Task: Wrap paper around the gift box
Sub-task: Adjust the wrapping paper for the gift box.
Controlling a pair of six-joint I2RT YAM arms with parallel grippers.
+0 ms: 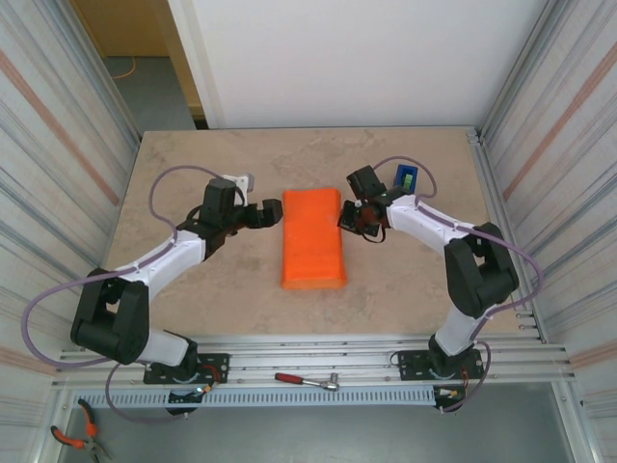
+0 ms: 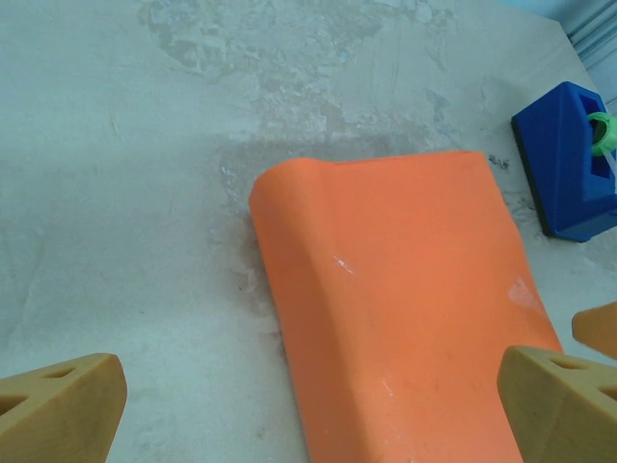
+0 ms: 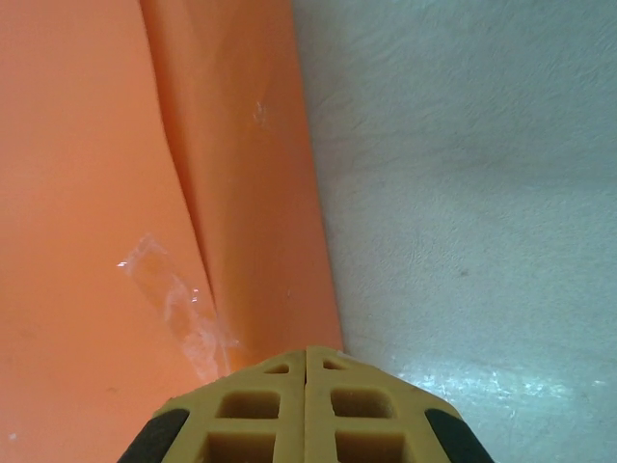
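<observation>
The paper (image 1: 313, 239) lay folded, running twelve to six o'clock. Left gripper (image 1: 273, 213) gaped wide at nine; right gripper (image 1: 344, 216) stood closed.

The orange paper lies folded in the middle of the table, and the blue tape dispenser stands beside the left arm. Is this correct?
The blue tape dispenser stands beside the right arm, not the left; the top external view shows it. The orange paper does lie folded in the middle of the table.
</observation>
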